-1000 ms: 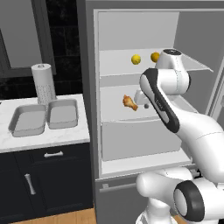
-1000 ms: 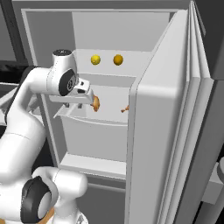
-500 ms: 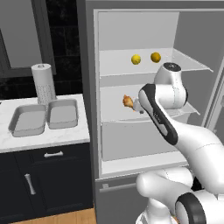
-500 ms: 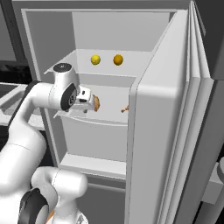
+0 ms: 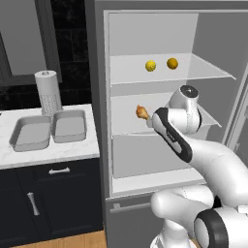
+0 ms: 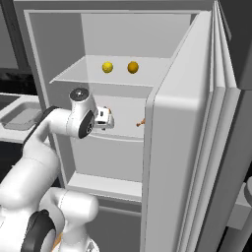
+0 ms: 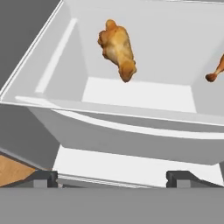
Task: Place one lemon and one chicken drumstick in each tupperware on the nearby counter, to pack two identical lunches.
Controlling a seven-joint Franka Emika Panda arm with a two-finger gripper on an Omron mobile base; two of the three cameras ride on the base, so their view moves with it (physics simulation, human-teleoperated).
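Fridge shelf (image 7: 131,94); pincer (image 7: 111,177) wide, empty.

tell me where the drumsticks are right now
Both drumsticks lie on the fridge's middle shelf: one just ahead of the open hand, the other further right.

I am in a kitchen, a rendered one: an open fridge (image 5: 160,97) stands before me with its door (image 6: 187,147) swung wide, a lemon and an orange (image 5: 150,65) on its upper shelf and chicken drumsticks (image 7: 117,47) on the shelf below. To its left a white marble-look table (image 5: 48,152) tops black cabinets (image 5: 48,203) with silver bar handles and carries two grey tupperware trays (image 5: 70,127) and a paper towel roll (image 5: 47,91) against a dark tiled wall (image 5: 72,58), over a wooden floor (image 5: 63,240).
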